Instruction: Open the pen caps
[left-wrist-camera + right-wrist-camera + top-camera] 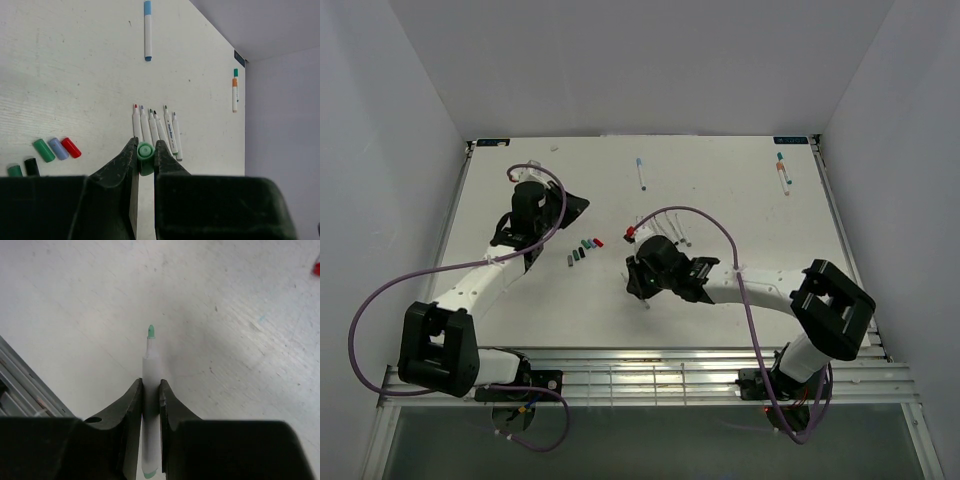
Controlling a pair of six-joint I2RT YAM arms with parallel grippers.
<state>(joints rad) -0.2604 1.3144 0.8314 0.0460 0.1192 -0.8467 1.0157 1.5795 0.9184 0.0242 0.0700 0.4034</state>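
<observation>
My left gripper (145, 145) is shut on a green pen cap (145, 161), held above the table; in the top view it (542, 243) is at the left. Loose caps lie in a row (585, 247): green (44, 150), pale blue (58, 148), red (71, 147), black (31, 166). Several uncapped white pens (156, 132) lie side by side ahead. My right gripper (151, 385) is shut on a white pen barrel (151, 367) with a bare green tip (150, 331), above the table's middle (640, 285).
A blue-capped pen (641, 174) lies at the back centre. Teal- and orange-capped pens (783, 172) lie at the back right. The red cap (630, 233) sits beside the pale blue one. White walls enclose the table; a metal rail (650, 365) runs along the near edge.
</observation>
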